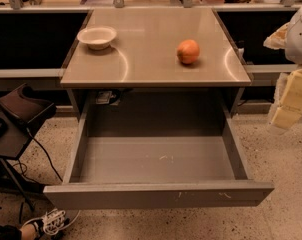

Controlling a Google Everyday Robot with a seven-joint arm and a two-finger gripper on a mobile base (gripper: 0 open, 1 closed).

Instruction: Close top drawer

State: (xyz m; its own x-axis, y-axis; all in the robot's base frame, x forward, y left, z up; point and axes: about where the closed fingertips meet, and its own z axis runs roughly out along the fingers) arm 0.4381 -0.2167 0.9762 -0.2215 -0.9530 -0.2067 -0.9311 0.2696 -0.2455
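Observation:
The top drawer (158, 195) is a wide grey metal tray pulled far out from under the counter. Its flat handleless front, with small pale scratches, faces me at the bottom of the view. The inside (156, 159) holds nothing. My gripper (290, 104) shows as pale yellowish and white parts at the right edge. It hangs above the floor, to the right of the drawer's right side wall and apart from it.
The grey countertop (151, 64) above the drawer carries a white bowl (97, 37) at back left and an orange (188, 51) at right. A black stand with cables (16, 119) is at the left. Speckled floor (286, 174) lies around the drawer.

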